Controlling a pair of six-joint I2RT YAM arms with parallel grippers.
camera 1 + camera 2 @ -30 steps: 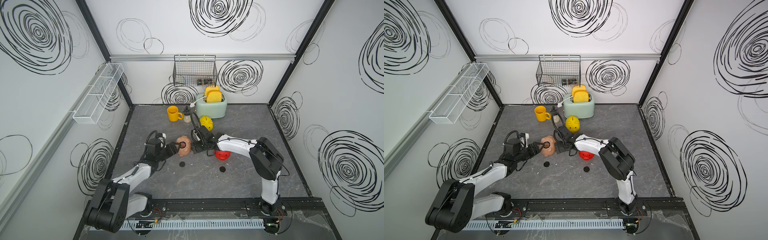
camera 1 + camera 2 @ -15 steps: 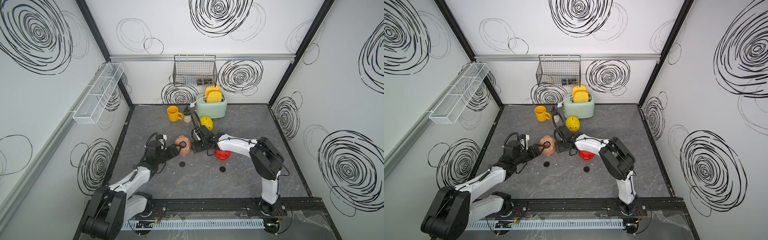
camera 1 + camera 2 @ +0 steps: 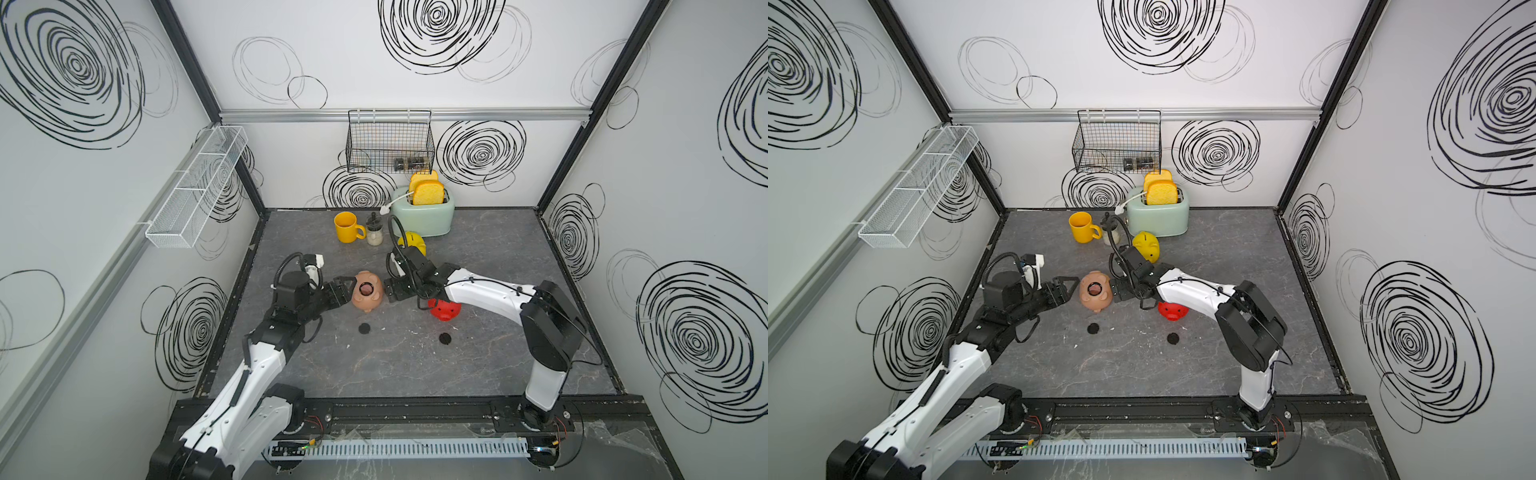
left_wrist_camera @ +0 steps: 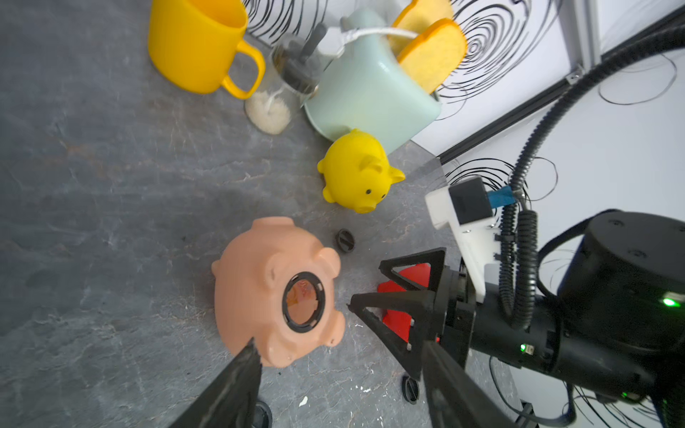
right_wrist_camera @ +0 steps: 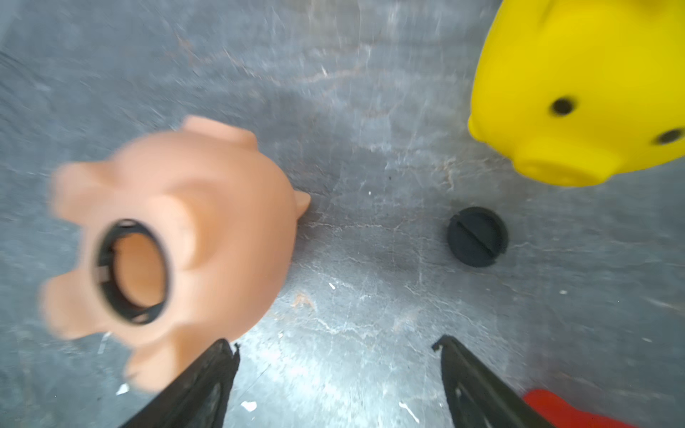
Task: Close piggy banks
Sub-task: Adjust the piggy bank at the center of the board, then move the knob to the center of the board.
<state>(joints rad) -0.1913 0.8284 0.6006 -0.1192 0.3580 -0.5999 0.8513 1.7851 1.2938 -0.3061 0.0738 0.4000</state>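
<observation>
Grey stone-look tabletop (image 3: 395,374): bare along the front, a few pale specks.
Black plug (image 3: 364,328): loose on the slab, just in front of the pink pig (image 3: 370,303), touching nothing.
Second plug (image 3: 444,338): loose, in front of the red pig (image 3: 445,311), well apart from the first.
Pink pig: mid-table, tipped over with feet and belly facing up. Round belly hole with black ring, open, nothing fitted in it. Sits between the two grippers.
Left gripper (image 3: 345,291): fingers spread, nothing clamped. Tips raised well above the table, clear of the pig.
Right gripper (image 5: 337,348): fingers wide apart, nothing between them but bare slab. Just beside the pink pig on the opposite side, not gripping it.
Red pig: on the slab, partly hidden under the right arm. Pose hard to read.
Third plug (image 5: 477,237): slotted face up, on the slab between pink pig and yellow pig (image 3: 1147,248), clear of both.
Yellow pig: upright on its feet, coin slot on top, belly hidden. Just in front of the toaster (image 3: 428,216).
Yellow mug (image 3: 347,227): upright, far side, beside a small jar (image 3: 375,236).
Toaster: mint green, against the back wall, two toast slices (image 3: 428,193) sticking out.
Wire basket (image 3: 390,145): hung on the back wall above the toaster, small dark items inside, too small to tell.
</observation>
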